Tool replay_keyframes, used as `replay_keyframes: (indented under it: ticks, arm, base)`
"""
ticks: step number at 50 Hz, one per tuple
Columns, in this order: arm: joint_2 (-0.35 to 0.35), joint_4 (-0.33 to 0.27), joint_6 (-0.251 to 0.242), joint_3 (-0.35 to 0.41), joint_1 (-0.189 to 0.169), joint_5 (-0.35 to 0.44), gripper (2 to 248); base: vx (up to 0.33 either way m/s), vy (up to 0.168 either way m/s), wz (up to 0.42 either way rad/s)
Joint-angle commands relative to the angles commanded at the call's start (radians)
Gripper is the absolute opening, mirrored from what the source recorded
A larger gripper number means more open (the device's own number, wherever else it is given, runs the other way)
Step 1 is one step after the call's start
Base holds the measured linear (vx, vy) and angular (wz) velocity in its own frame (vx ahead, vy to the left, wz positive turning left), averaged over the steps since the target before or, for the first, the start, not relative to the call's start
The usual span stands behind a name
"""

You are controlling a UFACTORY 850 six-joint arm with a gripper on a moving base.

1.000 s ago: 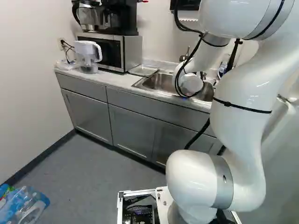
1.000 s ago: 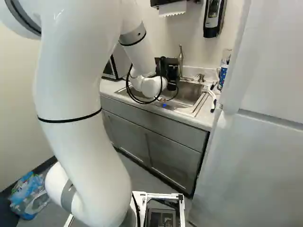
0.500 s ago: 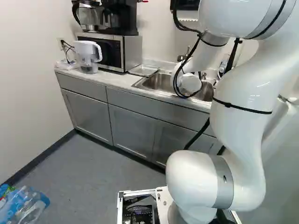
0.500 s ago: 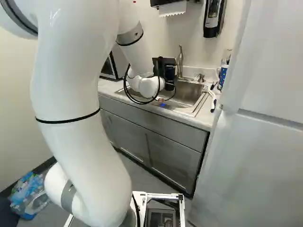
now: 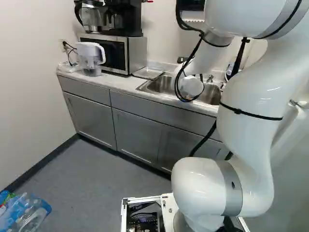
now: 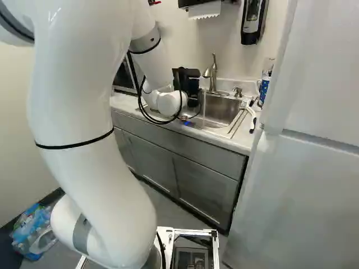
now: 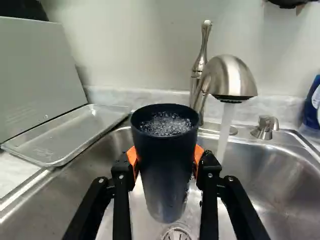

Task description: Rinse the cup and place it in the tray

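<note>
Over the sink, my gripper (image 6: 187,84) appears in the right base view as a black body left of the faucet, its fingertips hidden. The wrist view shows the gripper (image 7: 165,159) with orange pads pressing a dark blue cup (image 7: 164,172) from both sides. The cup is upright, its mouth up, with bubbly water inside. Beside it, the faucet (image 7: 231,80) runs a stream of water (image 7: 226,130) into the sink, clear of the cup's rim. A shallow metal tray (image 7: 75,134) lies on the counter on the cup's other side, with a few drops on it.
The sink (image 6: 227,109) has a drain (image 7: 176,234) below the cup. A soap pump (image 7: 265,127) and a blue bottle (image 7: 314,102) stand beyond the faucet. Behind the tray is the microwave (image 5: 113,52); a pitcher (image 5: 90,58) stands beside it. A tall white refrigerator (image 6: 303,168) flanks the counter.
The forearm and gripper have shifted left in both base views, away from the faucet. The faucet's spout and falling water now show in the right base view. The base has stayed put.
</note>
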Motion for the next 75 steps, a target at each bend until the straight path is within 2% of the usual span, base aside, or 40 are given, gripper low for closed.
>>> replay_keyframes:
  ticks: [19, 75]
  arm:
    - [0.047, 0.0, 0.0, 0.01, 0.053, -0.005, 124]
    - [0.127, 0.0, 0.0, -0.032, 0.156, -0.101, 124]
  base:
    - [0.0, 0.0, 0.0]
    - [0.0, 0.0, 0.0]
